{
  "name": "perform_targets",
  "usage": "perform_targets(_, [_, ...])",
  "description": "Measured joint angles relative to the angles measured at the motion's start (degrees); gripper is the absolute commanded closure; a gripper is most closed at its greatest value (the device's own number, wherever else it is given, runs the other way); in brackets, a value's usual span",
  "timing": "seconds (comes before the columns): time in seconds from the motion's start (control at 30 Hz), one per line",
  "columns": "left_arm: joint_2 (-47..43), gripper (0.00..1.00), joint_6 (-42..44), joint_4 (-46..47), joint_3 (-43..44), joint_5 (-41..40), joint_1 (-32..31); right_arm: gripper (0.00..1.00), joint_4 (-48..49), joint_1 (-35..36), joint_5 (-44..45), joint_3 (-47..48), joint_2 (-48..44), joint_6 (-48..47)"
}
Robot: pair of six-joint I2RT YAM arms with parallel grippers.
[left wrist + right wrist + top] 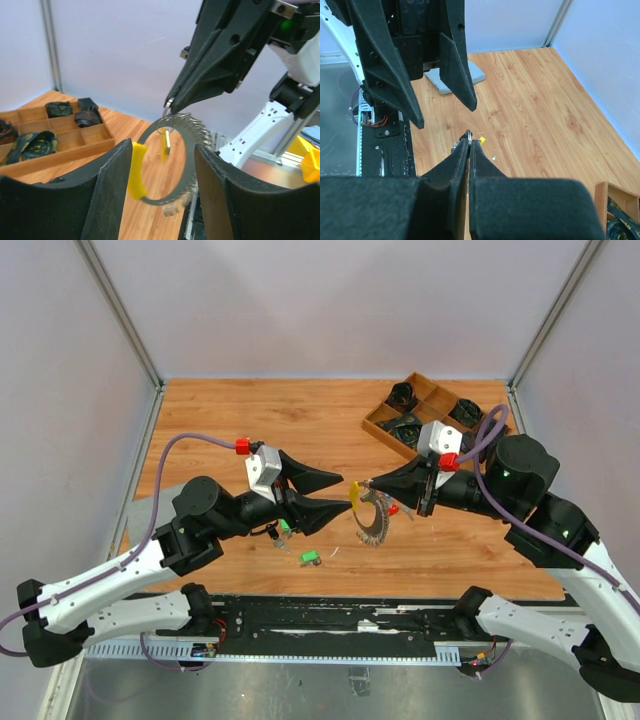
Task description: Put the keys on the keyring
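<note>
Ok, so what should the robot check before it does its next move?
1. Right end effector pinched shut on the keyring: ok.
2. Keyring lifted off the table: ok.
3. Left end effector open, one jaw on each side of the ring: ok.
4. Left end effector carrying a key: not ok, nothing is in it.
5. Loose green key lying on the table near the left arm: ok.
6. A key already threaded on the ring: cannot tell.

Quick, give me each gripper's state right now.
Left gripper: open, gripping nothing.
Right gripper: closed, pinching the keyring at its top.
</note>
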Motion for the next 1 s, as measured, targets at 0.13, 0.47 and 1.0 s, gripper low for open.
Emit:
perform_targets(0.13, [1.0,0.37,-1.8,2.6,0.0,2.5,0.0,0.99,0.7,0.0,0.6,0.0,0.1,1.5])
perform_targets(0.47, [1.7,0.32,-3.8,5.1,-0.3,2.4,0.0,0.99,0.7,0.0,5.8,0.0,1.2,4.5])
perform_targets(1.0, [8.7,0.33,-0.4,5.4,-2.1,-0.4,-0.2,0.99,3.3,0.0,6.4,1.0,2.3,8.6])
